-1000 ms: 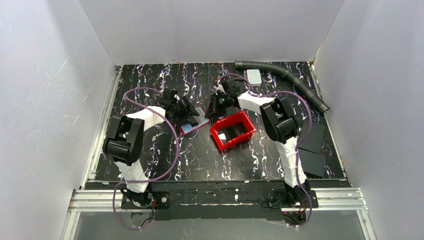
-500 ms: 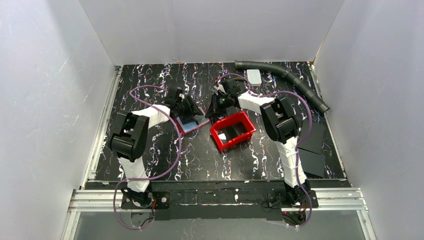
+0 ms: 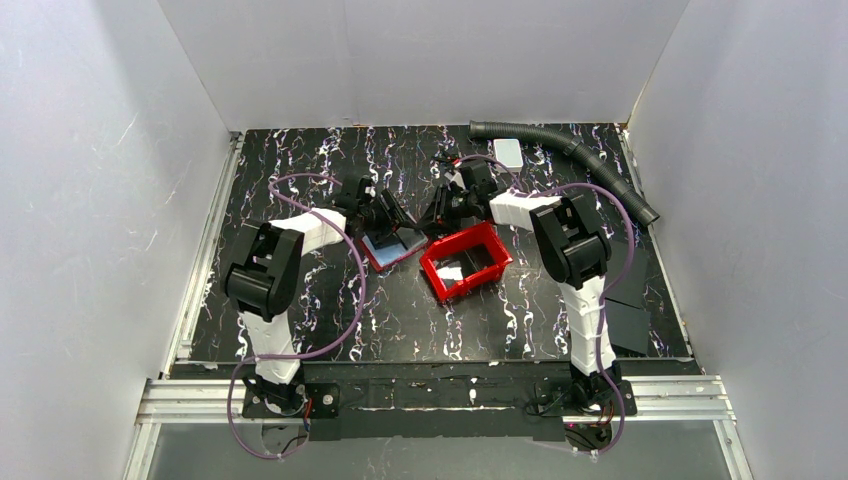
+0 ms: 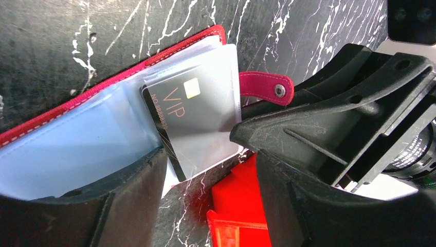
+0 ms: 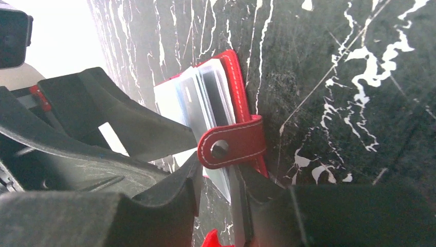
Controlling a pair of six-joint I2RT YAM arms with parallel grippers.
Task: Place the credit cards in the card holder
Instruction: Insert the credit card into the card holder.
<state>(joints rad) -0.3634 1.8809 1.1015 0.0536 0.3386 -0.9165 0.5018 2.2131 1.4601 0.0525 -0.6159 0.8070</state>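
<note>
The card holder (image 3: 392, 246) lies open on the table, dark red with pale blue clear sleeves (image 4: 77, 154). A grey credit card (image 4: 198, 116) marked VIP sits in a sleeve, its lower corner sticking out. The snap strap (image 4: 267, 87) points right. My left gripper (image 3: 385, 215) is open, one finger (image 4: 77, 216) over the sleeves, the other (image 4: 319, 149) by the strap. My right gripper (image 5: 220, 177) is open at the strap (image 5: 231, 146), a sleeve corner loose between its fingers. More cards (image 5: 205, 98) show edge-on in the sleeves.
A bright red bin (image 3: 465, 262) stands just right of the card holder, with a white patch inside. At the back right lie a white block (image 3: 508, 152) and a black ribbed hose (image 3: 575, 150). Black sheets (image 3: 625, 310) lie at the right edge. White walls enclose the table.
My left gripper has moved right, over the open card holder. My right gripper's jaws have parted and its wrist has shifted slightly right.
</note>
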